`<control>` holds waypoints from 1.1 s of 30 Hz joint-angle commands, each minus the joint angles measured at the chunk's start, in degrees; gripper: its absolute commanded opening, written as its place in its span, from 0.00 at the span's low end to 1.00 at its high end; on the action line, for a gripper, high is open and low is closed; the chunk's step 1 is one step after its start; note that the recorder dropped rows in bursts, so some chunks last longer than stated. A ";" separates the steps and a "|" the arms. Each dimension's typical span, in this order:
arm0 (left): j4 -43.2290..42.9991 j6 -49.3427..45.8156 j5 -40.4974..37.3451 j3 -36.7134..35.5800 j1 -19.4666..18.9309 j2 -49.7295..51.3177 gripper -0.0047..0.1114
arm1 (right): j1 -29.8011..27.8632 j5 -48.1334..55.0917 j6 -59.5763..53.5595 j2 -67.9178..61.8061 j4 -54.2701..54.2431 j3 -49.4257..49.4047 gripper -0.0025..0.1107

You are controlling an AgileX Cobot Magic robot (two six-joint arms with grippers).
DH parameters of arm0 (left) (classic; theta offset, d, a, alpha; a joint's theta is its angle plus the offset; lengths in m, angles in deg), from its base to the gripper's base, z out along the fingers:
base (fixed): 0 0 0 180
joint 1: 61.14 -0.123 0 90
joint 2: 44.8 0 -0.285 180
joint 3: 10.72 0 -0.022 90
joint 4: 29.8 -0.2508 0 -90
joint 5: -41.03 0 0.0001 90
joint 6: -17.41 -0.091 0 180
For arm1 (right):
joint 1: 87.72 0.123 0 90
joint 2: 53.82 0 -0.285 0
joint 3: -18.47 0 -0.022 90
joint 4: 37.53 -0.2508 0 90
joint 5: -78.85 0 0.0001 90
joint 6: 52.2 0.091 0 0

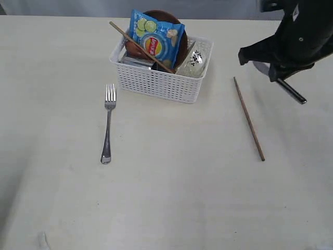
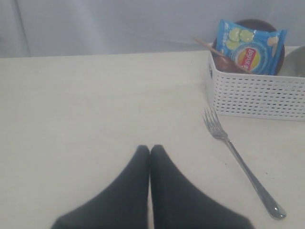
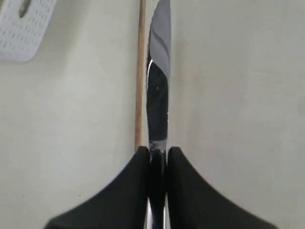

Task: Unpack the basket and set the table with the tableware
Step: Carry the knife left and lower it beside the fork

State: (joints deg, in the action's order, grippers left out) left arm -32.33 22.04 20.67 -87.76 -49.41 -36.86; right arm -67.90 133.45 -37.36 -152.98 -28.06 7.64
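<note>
Right gripper (image 1: 278, 75): upper right of the exterior view, above the table (image 1: 171, 203). The jaws are almost together and pinch the knife (image 3: 161, 43) by its flat sides; the blade points forward out of the fingers.
Left gripper (image 2: 149, 151): lower middle of its wrist view, above bare table. The fingers are pressed together with nothing between them.
Basket (image 1: 156, 83): upper middle of the exterior view. It holds a blue snack bag (image 1: 156, 41), a brown plate (image 1: 165, 14) behind the bag and a second chopstick (image 1: 122, 32) leaning across; the rest I cannot tell well.
Already on the table: fork (image 1: 108, 122) at the left, just below the basket; chopstick (image 1: 248, 119) right of centre, lying diagonally.
Step, as I judge: the knife is to be laid down at the left.
Risk, twisting: the pinch is narrow on smooth steel, so the knife may turn or slip.
Risk, collision: in the right wrist view the chopstick runs just beside the blade; too early a descent could land on it or push it away.
Risk, drop: letting go too high would make the knife bounce.
</note>
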 commanded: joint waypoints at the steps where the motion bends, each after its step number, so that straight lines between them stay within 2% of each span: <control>1: -0.47 0.24 0.61 -0.18 0.29 -0.15 0.04 | 1.14 -5.16 -6.58 4.86 -12.50 -0.03 0.02; 4: -0.47 0.24 0.61 -0.18 0.29 -0.15 0.04 | 6.65 -10.37 -7.31 7.26 -20.50 -0.03 0.02; 7: -0.47 0.24 0.61 -0.18 0.29 -0.15 0.04 | 16.75 -19.10 -4.96 5.69 -27.00 0.07 0.02; 8: -0.47 0.24 0.61 -0.18 0.29 -0.15 0.04 | 21.19 -23.20 -2.64 4.13 -27.38 0.07 0.02; 10: -0.47 0.24 0.61 -0.18 0.29 -0.15 0.04 | 26.43 -28.97 1.26 1.07 -27.38 0.17 0.02; 15: -0.47 0.24 0.61 -0.18 0.29 -0.15 0.04 | 34.66 -39.32 10.11 -8.75 -27.38 2.78 0.02; 19: -0.47 0.24 0.61 -0.18 0.29 -0.15 0.04 | 38.25 -40.67 12.96 -16.87 -26.91 8.66 0.02; 23: -0.47 0.24 0.61 -0.18 0.29 -0.15 0.04 | 38.42 -37.48 15.36 -23.56 -26.57 15.68 0.02; 28: -0.47 0.24 0.61 -0.18 0.29 -0.15 0.04 | 38.27 -29.41 26.16 -28.70 -12.54 24.43 0.02; 30: -0.47 0.24 0.61 -0.18 0.29 -0.15 0.04 | 38.59 -25.21 28.58 -28.97 -6.09 26.45 0.02; 33: -0.47 0.24 0.61 -0.18 0.29 -0.15 0.04 | 39.24 -22.61 29.52 -28.85 -1.95 27.70 0.02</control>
State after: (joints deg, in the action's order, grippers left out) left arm -32.33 22.04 20.67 -87.76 -49.41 -36.86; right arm -29.20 108.23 -9.48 -182.19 -34.97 33.72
